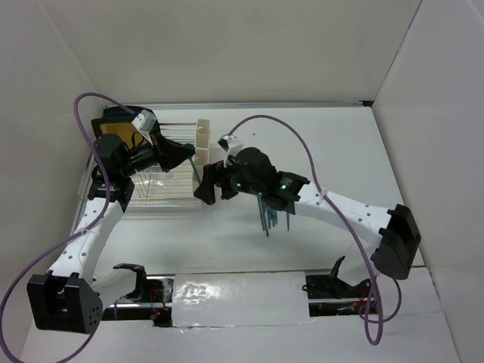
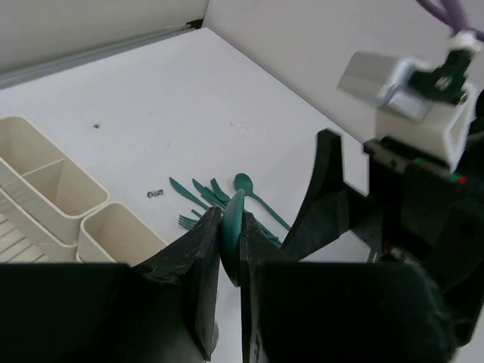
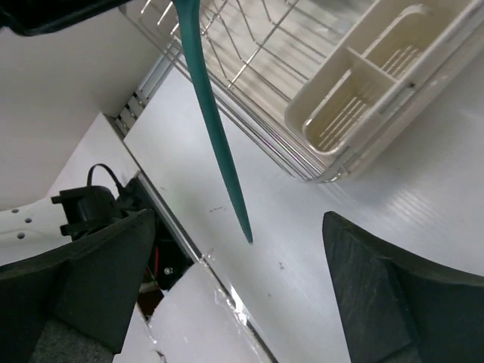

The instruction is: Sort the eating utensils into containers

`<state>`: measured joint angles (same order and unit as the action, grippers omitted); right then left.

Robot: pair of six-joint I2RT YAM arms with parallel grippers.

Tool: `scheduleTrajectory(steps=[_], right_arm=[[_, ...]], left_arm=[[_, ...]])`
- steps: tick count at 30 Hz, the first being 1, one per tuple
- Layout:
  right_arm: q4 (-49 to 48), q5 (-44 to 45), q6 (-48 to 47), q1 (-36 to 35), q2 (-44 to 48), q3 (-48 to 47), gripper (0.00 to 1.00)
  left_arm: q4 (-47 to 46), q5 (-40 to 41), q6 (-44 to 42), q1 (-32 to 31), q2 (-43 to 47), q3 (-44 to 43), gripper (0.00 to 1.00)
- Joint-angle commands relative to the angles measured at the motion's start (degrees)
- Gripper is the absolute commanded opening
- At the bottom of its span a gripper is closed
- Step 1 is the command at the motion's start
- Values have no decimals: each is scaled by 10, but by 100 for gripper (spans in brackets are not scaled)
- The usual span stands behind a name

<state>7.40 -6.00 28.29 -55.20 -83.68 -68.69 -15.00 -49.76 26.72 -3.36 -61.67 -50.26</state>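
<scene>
One wire rack point(image 1: 151, 189) beside containers point(image 1: 202, 138)

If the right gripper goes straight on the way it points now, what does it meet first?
Likely the teal utensil hanging from the left gripper; behind it, the white table. Depth is unclear.

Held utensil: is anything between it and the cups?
Nothing visible. The utensil, pinched in the left gripper, hangs right beside the containers; the open right gripper sits on its other side, away from them.
</scene>
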Motion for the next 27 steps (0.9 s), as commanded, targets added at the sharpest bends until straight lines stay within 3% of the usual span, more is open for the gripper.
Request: scheduleTrajectory(steps=[1, 7, 13, 17, 27], right_arm=[[44, 66, -3, 4, 111, -28, 99], [106, 230, -11, 31, 256, 22, 100], [181, 368, 30, 82, 301, 97, 100], [194, 366, 40, 133, 274, 135, 100], [90, 256, 26, 264, 239, 248, 100]], left_arm=[[-24, 7, -52, 5, 39, -2, 0], [-9, 41, -113, 12, 91, -12, 0], [-76, 65, -140, 1, 103, -2, 0], [-143, 46, -173, -13, 93, 20, 0], [-152, 27, -261, -35, 33, -2, 2]])
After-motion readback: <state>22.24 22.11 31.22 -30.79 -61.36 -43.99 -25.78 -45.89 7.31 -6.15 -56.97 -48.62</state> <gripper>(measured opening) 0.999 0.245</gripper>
